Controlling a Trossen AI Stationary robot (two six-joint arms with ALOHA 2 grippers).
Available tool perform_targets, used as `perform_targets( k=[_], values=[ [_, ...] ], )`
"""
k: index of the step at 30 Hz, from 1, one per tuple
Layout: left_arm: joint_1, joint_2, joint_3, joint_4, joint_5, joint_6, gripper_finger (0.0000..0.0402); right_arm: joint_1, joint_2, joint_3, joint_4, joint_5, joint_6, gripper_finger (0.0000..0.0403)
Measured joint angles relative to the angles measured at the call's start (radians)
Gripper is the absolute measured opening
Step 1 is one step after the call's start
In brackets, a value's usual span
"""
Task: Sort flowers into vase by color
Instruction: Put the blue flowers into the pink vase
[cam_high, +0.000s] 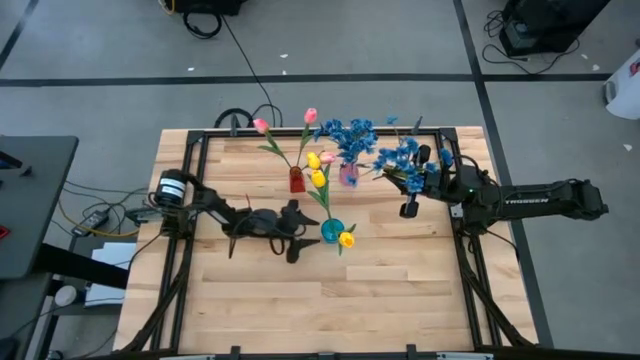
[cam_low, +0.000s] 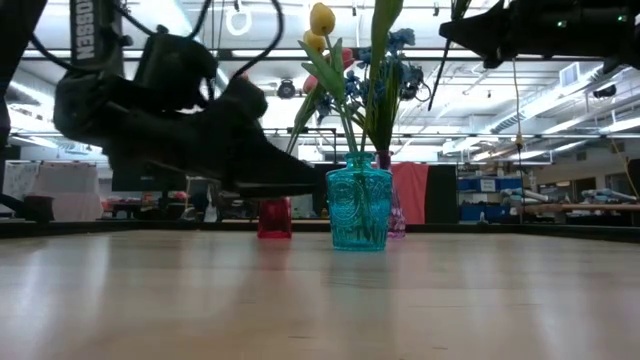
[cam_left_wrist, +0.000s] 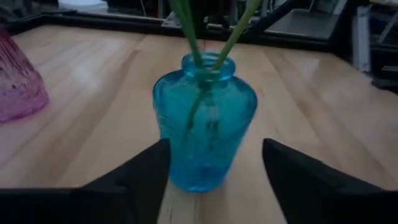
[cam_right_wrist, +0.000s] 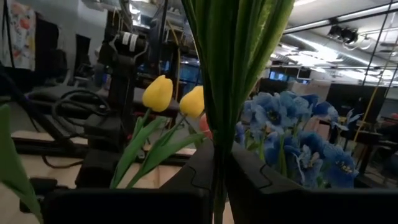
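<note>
A teal glass vase (cam_high: 332, 230) (cam_left_wrist: 205, 124) holds yellow tulips (cam_high: 318, 178), their stems in its neck; one bud (cam_high: 346, 240) droops beside it. My left gripper (cam_high: 305, 238) (cam_left_wrist: 214, 168) is open, level with the table, its fingertips close by the vase's upper body. A red vase (cam_high: 297, 180) holds pink tulips (cam_high: 262, 126). A pink vase (cam_high: 348, 176) holds blue sprigs (cam_high: 350, 135). My right gripper (cam_high: 414, 185) (cam_right_wrist: 217, 180) is raised near the far right, shut on a blue sprig (cam_high: 400, 158). My right gripper pinches the blue sprig's green stem (cam_right_wrist: 217, 149) between its two fingers (cam_right_wrist: 261, 186), which lie across it. The sprig is lifted clear of the table and its long leaves (cam_right_wrist: 239, 56) rise past the fingers. My left gripper: I cannot tell whether a finger touches the teal vase.
The three vases stand close together at the table's far middle. A black frame rail (cam_high: 200, 190) runs round the wooden table top (cam_high: 320, 300), whose near half is bare wood. In the low view the red vase (cam_low: 274, 218) and pink vase (cam_low: 396, 215) stand behind the teal one (cam_low: 358, 210).
</note>
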Motion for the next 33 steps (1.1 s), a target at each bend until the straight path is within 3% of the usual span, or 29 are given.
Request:
perform_targets(
  k=[5,8,12,17,19,26,33],
  values=[
    [0.005,0.006,0.022,-0.078,-0.097,0.005,0.0334,0.003,-0.009,0.000,-0.032,-0.002,0.028,0.0036],
    [0.022,-0.005,-0.016,-0.069,-0.120,-0.016,0.0355,0.003,-0.012,0.000,-0.049,-0.003,0.033,0.0036],
    [0.066,-0.020,-0.121,-0.023,-0.204,-0.065,0.0352,0.003,-0.011,0.000,-0.051,-0.009,0.033,0.0036],
    [0.094,-0.022,-0.243,0.174,-0.298,-0.060,0.0329,0.004,-0.007,0.000,-0.042,-0.014,0.028,0.0036],
    [0.095,-0.022,-0.265,0.197,-0.380,-0.047,0.0321,0.004,-0.001,0.000,-0.038,-0.016,0.027,0.0036],
    [0.112,-0.021,-0.203,0.120,-0.585,0.048,0.0316,0.004,0.016,0.000,-0.037,-0.020,0.025,0.0036],
    [0.187,-0.021,-0.163,0.079,-0.585,-0.012,0.0362,0.004,0.016,0.000,-0.031,-0.020,0.025,0.0036]
  ],
)
